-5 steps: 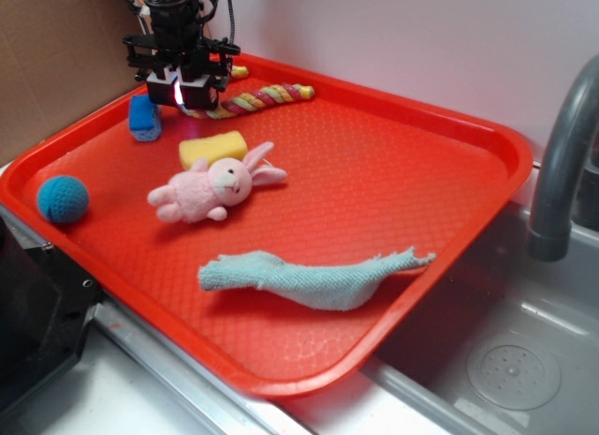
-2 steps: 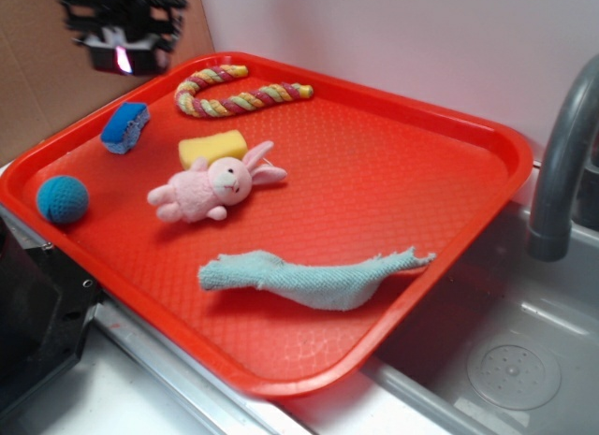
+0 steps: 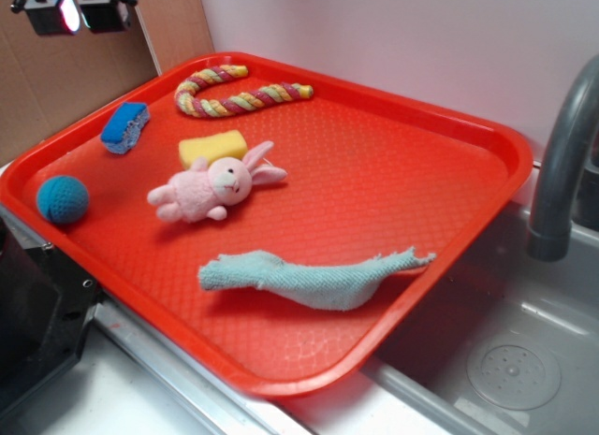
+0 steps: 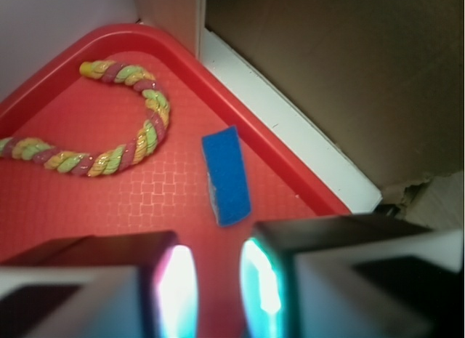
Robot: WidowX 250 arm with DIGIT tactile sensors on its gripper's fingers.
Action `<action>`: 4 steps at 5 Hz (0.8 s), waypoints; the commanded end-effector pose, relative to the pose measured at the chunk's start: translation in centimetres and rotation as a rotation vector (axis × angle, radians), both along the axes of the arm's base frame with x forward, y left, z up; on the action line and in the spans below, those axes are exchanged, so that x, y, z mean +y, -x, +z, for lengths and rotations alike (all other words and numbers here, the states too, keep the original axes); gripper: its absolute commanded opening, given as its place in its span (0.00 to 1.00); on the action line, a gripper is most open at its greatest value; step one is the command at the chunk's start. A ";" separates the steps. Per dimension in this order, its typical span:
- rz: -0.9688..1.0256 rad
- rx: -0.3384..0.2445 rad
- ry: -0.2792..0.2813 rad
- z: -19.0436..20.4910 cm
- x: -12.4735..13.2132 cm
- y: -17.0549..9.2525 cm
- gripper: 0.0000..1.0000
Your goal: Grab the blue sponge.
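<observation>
**A:** Where is the blue sponge (image 3: pixel 124 126) right now?

**B:** In the exterior view it lies on the red tray (image 3: pixel 393 173), in the upper left of the frame, close to the tray's left rim. A striped rope toy (image 3: pixel 239 91) curves to its right. A yellow sponge (image 3: pixel 212 147), a pink plush bunny (image 3: pixel 213 188) and a teal crocheted ball (image 3: pixel 63 198) sit lower in the frame, each apart from it.

**A:** And the gripper (image 3: pixel 67 7)?

**B:** It hangs at the very top left corner of that view, high above the tray and partly cut off by the frame edge. Nothing is in it. In the wrist view the two fingers (image 4: pixel 174 287) fill the bottom edge with a narrow gap between them, so the jaws look parted only slightly.

**A:** Which way does the sponge lie from the hand?

**B:** In the wrist view the sponge (image 4: pixel 227 174) sits at frame centre, directly above the gap between the fingers. Its long axis runs nearly top to bottom, tilted a little, at a clear angle to the tray rim beside it. My judgement: the hand must descend and shift forward, closing across the sponge's short width.
</observation>
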State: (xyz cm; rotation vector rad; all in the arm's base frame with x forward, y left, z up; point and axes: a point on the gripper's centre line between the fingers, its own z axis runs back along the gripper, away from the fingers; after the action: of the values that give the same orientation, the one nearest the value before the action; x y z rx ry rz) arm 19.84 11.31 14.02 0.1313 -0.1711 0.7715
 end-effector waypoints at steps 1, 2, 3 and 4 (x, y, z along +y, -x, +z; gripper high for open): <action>0.129 0.004 0.010 -3.2 3.5 1.6 1.00; -0.032 0.023 0.093 -6.8 5.3 0.8 1.00; -0.069 0.035 0.157 -8.9 5.4 -0.1 1.00; -0.111 0.062 0.168 -11.3 4.5 -1.1 1.00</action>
State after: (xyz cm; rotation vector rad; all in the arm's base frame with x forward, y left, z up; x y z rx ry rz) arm 21.09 15.35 2.63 -0.0195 -0.0312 0.6721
